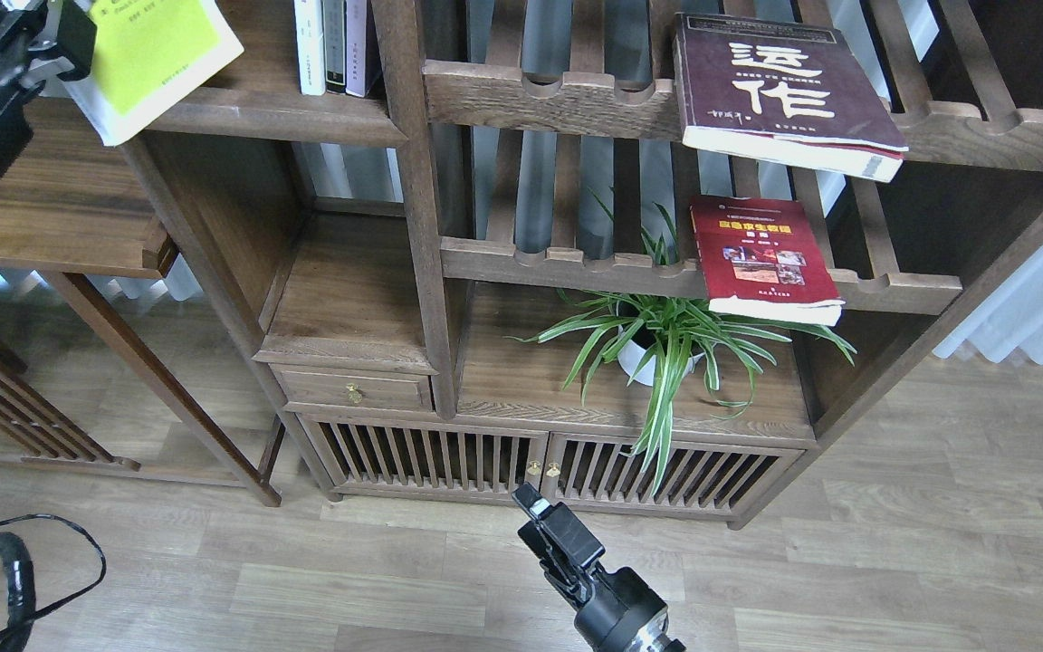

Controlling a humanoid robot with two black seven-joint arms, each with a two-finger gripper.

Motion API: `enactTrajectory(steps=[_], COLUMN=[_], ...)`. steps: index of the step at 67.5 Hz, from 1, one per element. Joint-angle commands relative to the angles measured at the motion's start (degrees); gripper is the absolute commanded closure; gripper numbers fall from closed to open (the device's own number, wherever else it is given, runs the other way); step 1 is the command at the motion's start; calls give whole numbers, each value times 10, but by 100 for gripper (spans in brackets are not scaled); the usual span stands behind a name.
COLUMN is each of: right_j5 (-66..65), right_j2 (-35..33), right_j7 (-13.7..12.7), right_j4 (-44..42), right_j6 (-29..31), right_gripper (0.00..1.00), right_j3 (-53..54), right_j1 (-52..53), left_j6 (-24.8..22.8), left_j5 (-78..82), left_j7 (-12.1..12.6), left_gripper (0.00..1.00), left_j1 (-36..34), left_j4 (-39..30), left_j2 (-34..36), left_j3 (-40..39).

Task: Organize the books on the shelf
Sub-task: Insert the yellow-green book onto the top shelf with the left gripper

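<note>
Your left tool [60,41] pinches the yellow-green book [155,50] by its edge; it looks floppy, so grip near the spine.

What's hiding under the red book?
The red book lies on a slatted rack. Below it, a leafy green plant in a white pot. The book covers part of the rack's rail.

Yellow-green book [155,50]; maroon book [779,86], white characters; red book [761,254], yellow title; dark-brown shelf [277,118]; green striped plant [666,340].
</note>
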Motion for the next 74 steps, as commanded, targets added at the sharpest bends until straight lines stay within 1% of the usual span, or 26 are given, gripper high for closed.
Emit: enactTrajectory(steps=[1, 3, 4, 6, 10, 12, 13, 14, 15, 17, 18, 20, 24, 26, 29, 35, 37, 38, 40, 60, 66, 74], right_j5=[0, 0, 0, 0, 0, 0, 0, 0, 0, 0, 0, 0, 0, 0, 0, 0, 0, 0, 0, 0, 0, 1], right_j2=[0, 0, 0, 0, 0, 0, 0, 0, 0, 0, 0, 0, 0, 0, 0, 0, 0, 0, 0, 0, 0, 0], right_j7=[0, 0, 0, 0, 0, 0, 0, 0, 0, 0, 0, 0, 0, 0, 0, 0, 0, 0, 0, 0, 0, 0], right_j4=[2, 2, 2, 2, 2, 2, 2, 1, 1, 2, 1, 2, 2, 2, 2, 2, 2, 2, 2, 2, 2, 2], right_j6=[0, 0, 0, 0, 0, 0, 0, 0, 0, 0, 0, 0, 0, 0, 0, 0, 0, 0, 0, 0, 0, 0], right_gripper=[2, 2, 2, 2, 2, 2, 2, 2, 2, 2, 2, 2, 2, 2, 2, 2, 2, 2, 2, 2, 2, 2], right_j3=[-2, -3, -3, -4, -5, -5, -5, -5, -5, -5, -5, -6, -6, -6, -5, -5, -5, -5, -5, -5, -5, -6], right_j1=[0, 0, 0, 0, 0, 0, 0, 0, 0, 0, 0, 0, 0, 0, 0, -1, -1, -1, -1, -2, -2, -2], left_j6=[15, 22, 29, 38, 74, 90, 108, 116, 172, 190, 210, 234, 270, 279, 280, 280, 280, 280, 280, 284, 284, 284], left_j5=[22, 26, 30, 37, 58, 66, 73, 76, 97, 104, 111, 119, 126, 125, 126, 126, 126, 126, 126, 127, 128, 128], left_j7=[-50, -59, -70, -82, -117, -129, -140, -145, -175, -183, -194, -206, -226, -231, -232, -233, -234, -234, -235, -251, -253, -268], left_gripper=[92, 91, 91, 91, 91, 90, 89, 88, 82, 80, 77, 74, 73, 74, 74, 78, 82, 86, 89, 89, 89, 89], left_j1=[-2, -3, -4, -6, -8, -9, -10, -10, -11, -12, -12, -12, -12, -11, -11, -12, -13, -13, -14, -42, -71, -101], left_j4=[7, 9, 12, 14, 18, 19, 20, 20, 20, 20, 20, 20, 20, 20, 20, 21, 22, 22, 23, 50, 74, 109], left_j2=[0, 0, 0, 0, -1, -1, -1, -1, 0, 0, 1, 3, 6, 6, 7, 8, 8, 7, 6, 6, 6, 6], left_j3=[29, 35, 38, 44, 57, 62, 69, 72, 93, 100, 108, 116, 137, 146, 152, 165, 169, 173, 178, 197, 197, 198])
